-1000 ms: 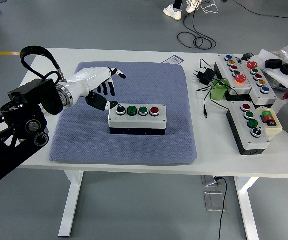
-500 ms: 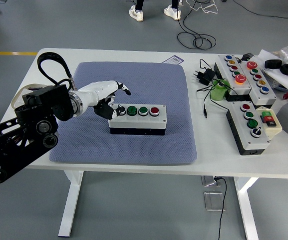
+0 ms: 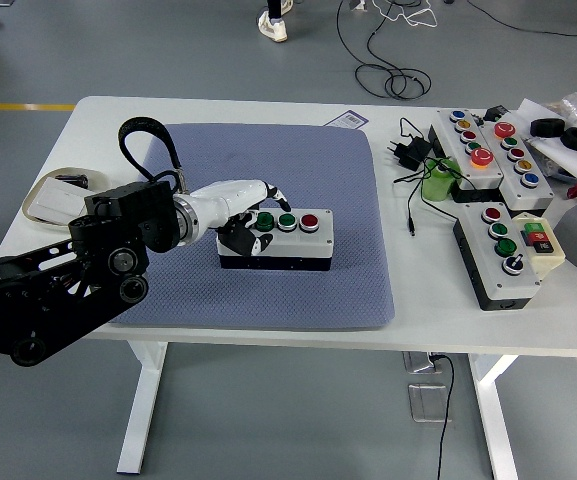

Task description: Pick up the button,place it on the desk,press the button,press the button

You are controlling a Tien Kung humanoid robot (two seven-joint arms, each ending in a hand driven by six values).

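Note:
A white and black button box (image 3: 288, 240) lies on the blue-grey mat (image 3: 298, 280) in the middle of the table. It carries a row of buttons: a black knob hidden under my hand, two green ones (image 3: 276, 220) and a red one (image 3: 309, 221). My left hand (image 3: 253, 215), white with black fingertips, lies over the box's left end. Its index finger points right over the left green button and the other fingers curl down at the box's left edge. It grasps nothing. My right arm is out of view.
Three more button boxes (image 3: 503, 250) stand at the table's right, with a green cup (image 3: 438, 183), a black plug and cable (image 3: 408, 155), and black rolls (image 3: 558, 130). A round white dish (image 3: 53, 195) lies at the left edge. A person's feet (image 3: 273, 25) show beyond the table.
My left arm has swung right. The hand moved from the mat left of the box onto the box's left end, and now covers the black knob.

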